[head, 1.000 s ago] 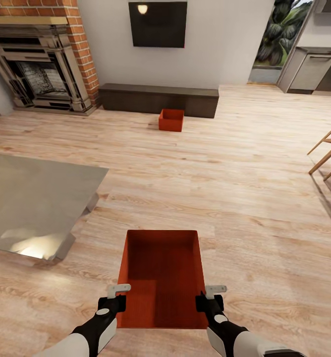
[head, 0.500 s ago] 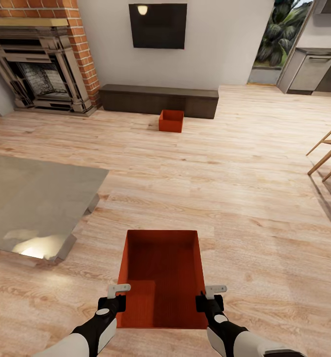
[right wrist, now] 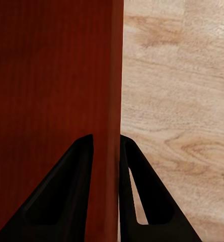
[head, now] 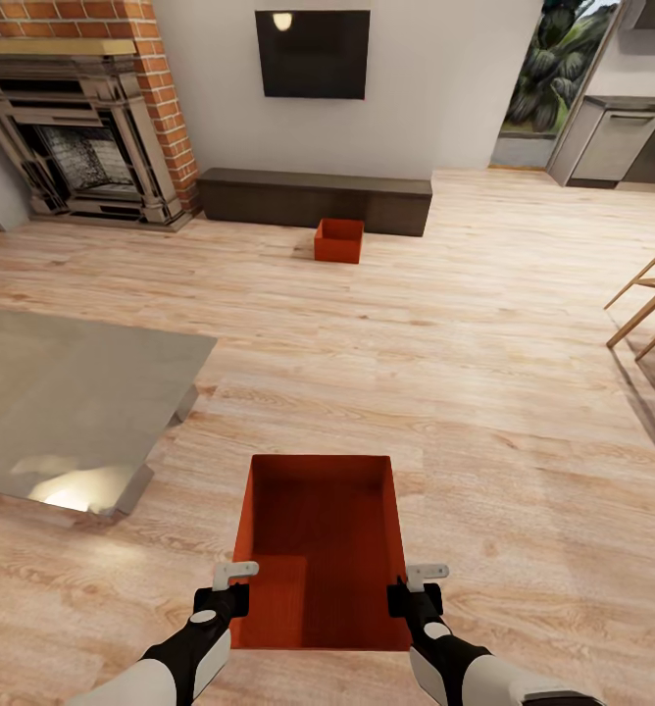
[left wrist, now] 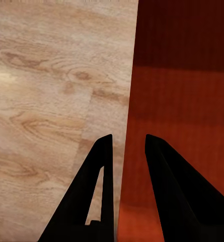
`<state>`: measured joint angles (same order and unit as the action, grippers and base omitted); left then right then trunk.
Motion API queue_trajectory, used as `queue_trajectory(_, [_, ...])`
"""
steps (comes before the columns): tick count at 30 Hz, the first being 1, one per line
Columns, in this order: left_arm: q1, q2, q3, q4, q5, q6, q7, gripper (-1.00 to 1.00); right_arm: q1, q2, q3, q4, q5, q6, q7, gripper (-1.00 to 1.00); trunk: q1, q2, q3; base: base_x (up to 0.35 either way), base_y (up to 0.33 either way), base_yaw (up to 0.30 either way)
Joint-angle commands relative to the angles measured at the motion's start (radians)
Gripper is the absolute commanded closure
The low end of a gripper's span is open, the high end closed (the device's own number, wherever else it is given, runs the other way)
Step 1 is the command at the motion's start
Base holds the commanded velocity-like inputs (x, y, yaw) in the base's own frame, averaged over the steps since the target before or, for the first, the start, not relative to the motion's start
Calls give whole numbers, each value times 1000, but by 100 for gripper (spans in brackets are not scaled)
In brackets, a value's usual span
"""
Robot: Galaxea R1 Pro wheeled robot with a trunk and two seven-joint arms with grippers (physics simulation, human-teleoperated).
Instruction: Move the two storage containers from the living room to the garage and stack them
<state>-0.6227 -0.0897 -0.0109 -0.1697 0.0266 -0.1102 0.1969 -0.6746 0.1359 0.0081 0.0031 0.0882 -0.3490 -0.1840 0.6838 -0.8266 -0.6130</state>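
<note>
Two arms, matching build. Forearms: glossy white shells, black underside and joints. Wrists black, chunky, each with small pale grey oval cap on top. Left gripper and right gripper: pale grey flat bracket at tip, black body behind. Close up, fingers matte black, tapered wedges; outer finger has slim triangular cut-out.

Chair at three o'clock and grey table at nine run off frame; the far container's inside is too small to read
</note>
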Motion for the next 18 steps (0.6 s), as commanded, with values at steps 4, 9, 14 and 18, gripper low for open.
queue_trajectory(4, [0,0,16,4,6,-5,12,100,-1,1,-37,-3,32,1,-5,100,-15,28,12,0,0,0])
queue_trajectory(9, [0,0,16,4,6,-5,12,100,-1,1,-37,-3,32,1,-5,100,-31,56,26,0,0,0])
queue_trajectory(14, [0,0,16,3,6,-6,13,100,-1,1,-37,-3,33,0,-5,100,-31,56,32,0,0,0])
queue_trajectory(18, [0,0,16,3,5,-6,13,100,-1,1,-37,-3,33,-1,-5,100,-31,56,38,0,0,0])
